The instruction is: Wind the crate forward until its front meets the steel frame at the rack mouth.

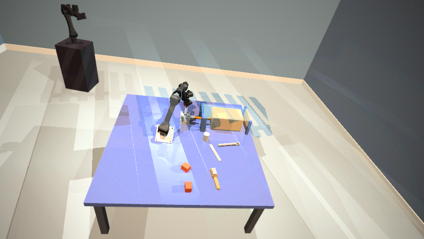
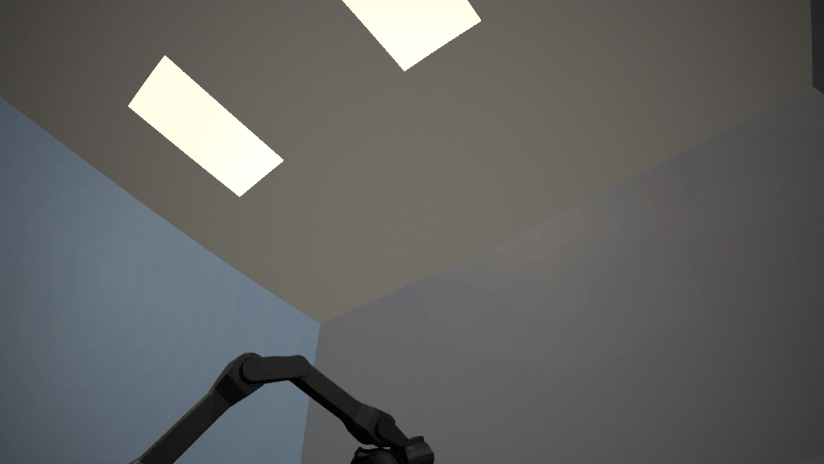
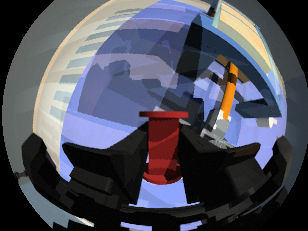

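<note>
Gripping a red, spool-shaped knob (image 1: 185, 104) (image 3: 164, 149) between its two fingers, the gripper (image 1: 187, 104) (image 3: 162, 126) is closed on the handle near the far edge of the tabletop (image 1: 142, 166) (image 3: 105, 126), as seen from above. A grey bar (image 1: 186, 110) runs from the knob to the winch (image 1: 185, 118) (image 3: 215, 136), a pale block with grey parts. An orange strap (image 1: 198, 117) (image 3: 229, 94) extends from the winch toward the rack (image 1: 205, 117) (image 3: 240, 54), whose blue frame and clear panels stand by the far right corner of the tabletop. Inside lies the crate (image 1: 226, 119), a tan box, sitting flat; its front is apart from the frame member on the winch side. The arm (image 1: 169, 114) (image 2: 271, 368) rises from a white base plate (image 1: 158, 140) toward the left edge. A pale cylinder (image 1: 206, 136) stands just beside the rack, on the side toward the near edge. Between it and the right edge lie a pale wrench-like tool (image 1: 227, 144) and a flat pale strip (image 1: 214, 152). Nearer the near edge are a yellow tool with a pale head (image 1: 216, 179) and, to its left, two orange cubes (image 1: 186, 167).
</note>
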Robot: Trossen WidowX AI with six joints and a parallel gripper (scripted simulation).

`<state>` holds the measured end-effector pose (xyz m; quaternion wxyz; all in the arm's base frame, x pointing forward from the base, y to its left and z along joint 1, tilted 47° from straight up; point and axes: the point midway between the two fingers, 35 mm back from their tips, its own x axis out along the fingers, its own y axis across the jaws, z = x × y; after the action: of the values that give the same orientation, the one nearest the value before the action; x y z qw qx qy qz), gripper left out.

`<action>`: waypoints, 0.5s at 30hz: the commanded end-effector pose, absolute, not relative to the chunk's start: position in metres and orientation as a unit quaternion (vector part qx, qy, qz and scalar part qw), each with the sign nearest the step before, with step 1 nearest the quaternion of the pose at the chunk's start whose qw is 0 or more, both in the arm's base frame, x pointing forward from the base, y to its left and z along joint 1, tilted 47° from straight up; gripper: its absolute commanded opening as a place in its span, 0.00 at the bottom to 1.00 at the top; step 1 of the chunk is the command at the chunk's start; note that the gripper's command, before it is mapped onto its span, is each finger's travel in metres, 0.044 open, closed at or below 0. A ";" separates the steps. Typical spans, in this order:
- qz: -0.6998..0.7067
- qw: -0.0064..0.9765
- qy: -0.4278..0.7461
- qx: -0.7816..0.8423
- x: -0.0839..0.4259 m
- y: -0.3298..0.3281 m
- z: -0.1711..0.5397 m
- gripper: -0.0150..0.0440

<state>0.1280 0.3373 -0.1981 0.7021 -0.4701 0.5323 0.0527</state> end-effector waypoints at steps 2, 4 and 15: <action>0.060 0.686 0.545 -0.478 0.104 0.331 -0.200 0.25; 0.060 0.686 0.545 -0.478 0.102 0.330 -0.199 0.25; 0.060 0.686 0.545 -0.479 0.090 0.326 -0.197 0.25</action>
<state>0.1033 0.3329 -0.1962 0.6970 -0.4714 0.5372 0.0584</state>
